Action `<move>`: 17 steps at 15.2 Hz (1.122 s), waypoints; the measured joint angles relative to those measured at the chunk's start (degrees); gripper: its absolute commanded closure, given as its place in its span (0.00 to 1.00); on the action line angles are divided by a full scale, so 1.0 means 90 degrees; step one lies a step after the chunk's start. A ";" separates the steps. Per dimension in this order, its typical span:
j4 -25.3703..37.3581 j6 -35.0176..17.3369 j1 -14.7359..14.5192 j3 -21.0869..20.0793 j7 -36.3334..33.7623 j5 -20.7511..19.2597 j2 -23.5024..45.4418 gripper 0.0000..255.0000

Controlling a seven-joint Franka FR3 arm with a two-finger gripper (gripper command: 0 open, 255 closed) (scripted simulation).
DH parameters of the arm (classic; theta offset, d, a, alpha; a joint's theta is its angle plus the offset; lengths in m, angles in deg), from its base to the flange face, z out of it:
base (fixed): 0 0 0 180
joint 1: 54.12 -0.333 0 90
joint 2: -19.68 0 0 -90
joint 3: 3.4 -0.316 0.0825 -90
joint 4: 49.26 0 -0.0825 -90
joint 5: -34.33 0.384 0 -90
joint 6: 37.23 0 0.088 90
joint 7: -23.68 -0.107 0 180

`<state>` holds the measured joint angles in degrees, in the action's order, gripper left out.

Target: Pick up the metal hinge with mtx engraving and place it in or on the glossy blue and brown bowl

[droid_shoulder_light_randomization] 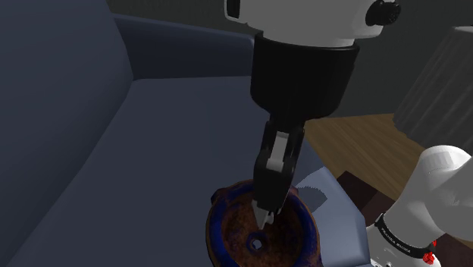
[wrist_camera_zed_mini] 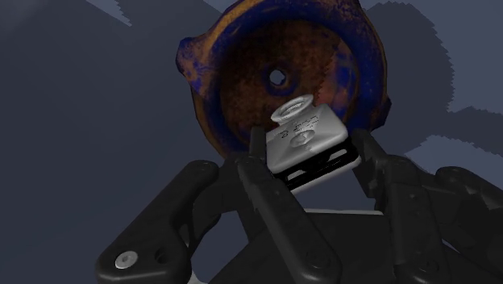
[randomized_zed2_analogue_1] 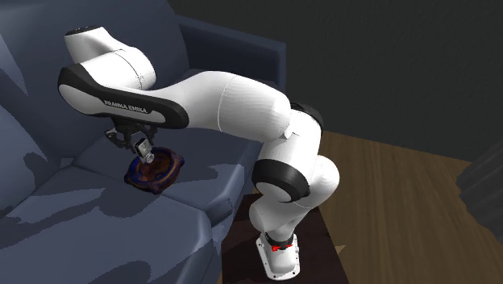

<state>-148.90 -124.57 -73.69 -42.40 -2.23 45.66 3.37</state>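
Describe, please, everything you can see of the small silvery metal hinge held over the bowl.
The small silvery metal hinge is a flat, rounded-corner plate with two round holes, one ringed by a raised collar, faint unreadable marks on top and a black layer beneath. It lies tilted, clasped at its sides by the black two-finger gripper, hanging over the brown inside of the glossy blue-rimmed bowl, apparently not touching it.

A dim blue-grey cushioned sofa (randomized_zed2_analogue_1: 97, 234) fills the second exterior view's left, its backrest at the left edge. A brown wooden plank floor (randomized_zed2_analogue_1: 395, 210) lies to the right, with a dark grey wall (randomized_zed2_analogue_1: 387, 64) beyond it.
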 measured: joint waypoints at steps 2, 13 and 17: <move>-0.0017 -0.0011 -0.0001 0.0002 0.0003 0.0004 -0.0007 1.00; 0.0343 0.0244 0.0017 -0.0024 -0.0065 -0.0055 0.0105 0.00; 0.1067 0.0759 0.0056 -0.0076 -0.0181 -0.0192 0.0353 0.00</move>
<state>-139.29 -117.73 -73.18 -43.08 -3.85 43.93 6.55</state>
